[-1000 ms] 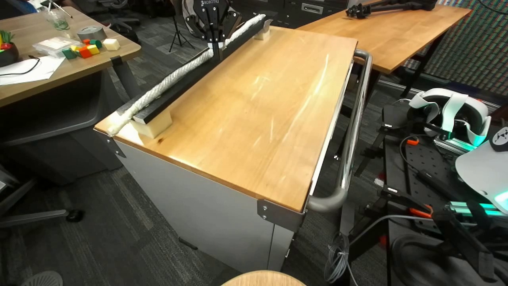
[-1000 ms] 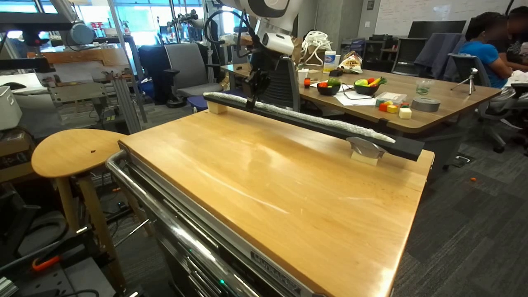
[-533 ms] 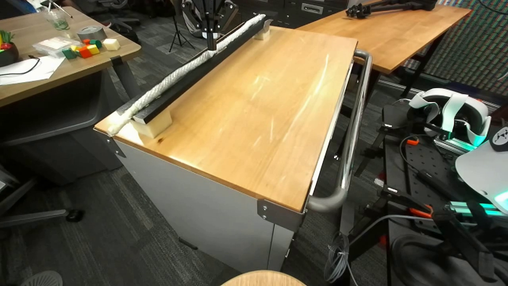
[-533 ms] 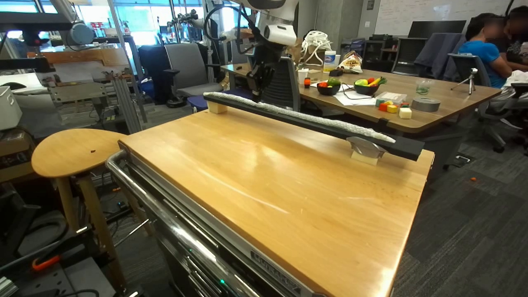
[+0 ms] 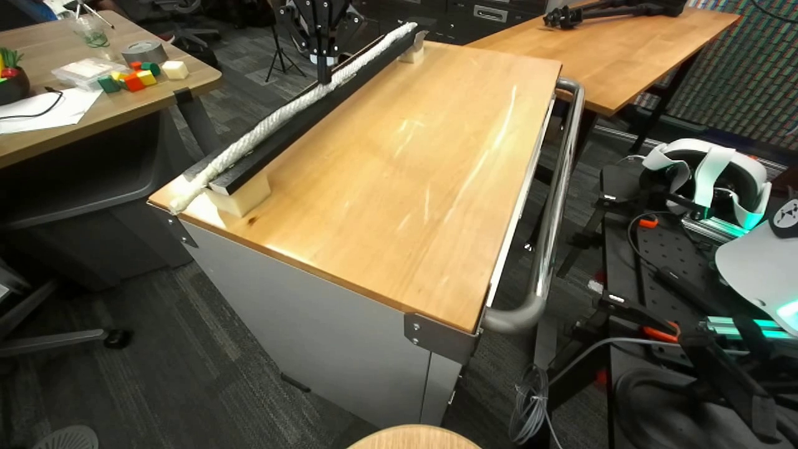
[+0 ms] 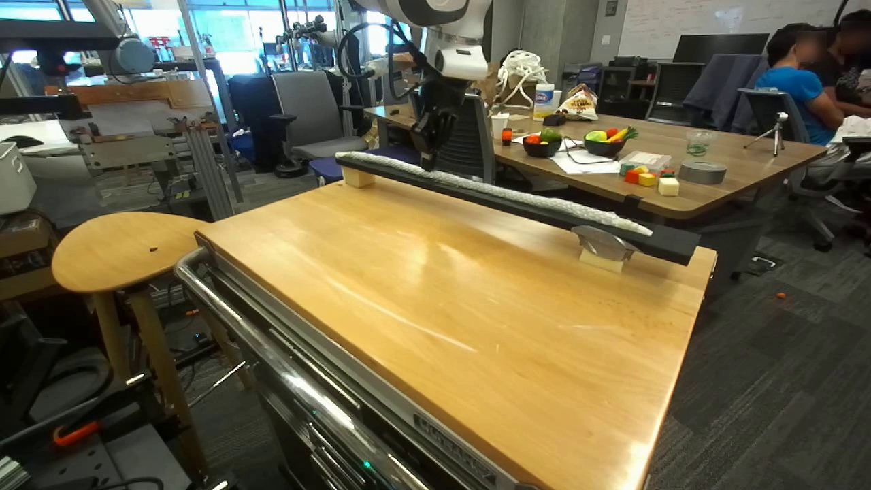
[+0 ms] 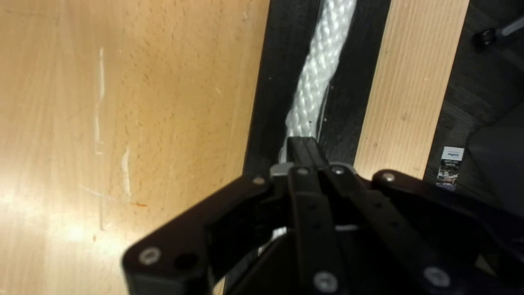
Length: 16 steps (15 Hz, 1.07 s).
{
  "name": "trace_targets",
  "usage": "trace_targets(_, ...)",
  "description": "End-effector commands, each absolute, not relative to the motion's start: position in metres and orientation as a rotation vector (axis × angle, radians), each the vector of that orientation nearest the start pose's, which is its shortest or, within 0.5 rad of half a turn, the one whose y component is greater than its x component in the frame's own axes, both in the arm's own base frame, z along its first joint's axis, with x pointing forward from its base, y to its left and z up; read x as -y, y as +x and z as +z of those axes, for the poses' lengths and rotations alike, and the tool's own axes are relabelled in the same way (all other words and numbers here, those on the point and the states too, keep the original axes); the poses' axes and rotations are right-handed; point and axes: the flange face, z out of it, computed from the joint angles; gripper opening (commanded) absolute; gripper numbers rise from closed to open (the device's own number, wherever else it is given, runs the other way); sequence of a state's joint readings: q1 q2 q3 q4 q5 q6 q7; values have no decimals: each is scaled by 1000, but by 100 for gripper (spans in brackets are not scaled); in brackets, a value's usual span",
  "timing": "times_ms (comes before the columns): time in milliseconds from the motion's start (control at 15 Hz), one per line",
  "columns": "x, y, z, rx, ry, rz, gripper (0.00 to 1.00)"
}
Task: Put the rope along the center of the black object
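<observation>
The white rope (image 5: 274,121) lies lengthwise on top of the black object (image 5: 274,156), a long rail along one side of the wooden tabletop. In an exterior view its near end hangs past the rail onto the wood. Another exterior view shows the rope (image 6: 531,197) stopping short of the opposite rail end (image 6: 670,243). Close up, the rope (image 7: 317,73) bends slightly near the rail's middle line. My gripper (image 7: 301,141) is over the rope, its fingers pressed together with nothing seen between them. In both exterior views the tips of the gripper (image 5: 324,78) meet the rope's outer side; contact is unclear.
Pale foam blocks (image 5: 240,196) hold up the rail, with a curved grey metal piece (image 6: 602,241) against one end. A light wood strip (image 7: 409,90) runs beside the rail. Beyond stands a desk (image 6: 755,160) with small items. A metal handle (image 5: 561,206) lines the opposite edge.
My gripper has shifted slightly from the rail's tabletop side across the rope to its outer side, staying shut. The rope and the rail look much the same.
</observation>
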<state>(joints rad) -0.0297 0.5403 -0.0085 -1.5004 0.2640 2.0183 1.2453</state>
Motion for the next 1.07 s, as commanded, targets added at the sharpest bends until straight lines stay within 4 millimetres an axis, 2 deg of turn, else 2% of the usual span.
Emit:
trace_targets(0,10,696,356,-1901,-2268,199,0)
trace_targets(1000,11,699,334,-1923,-2312,175,0)
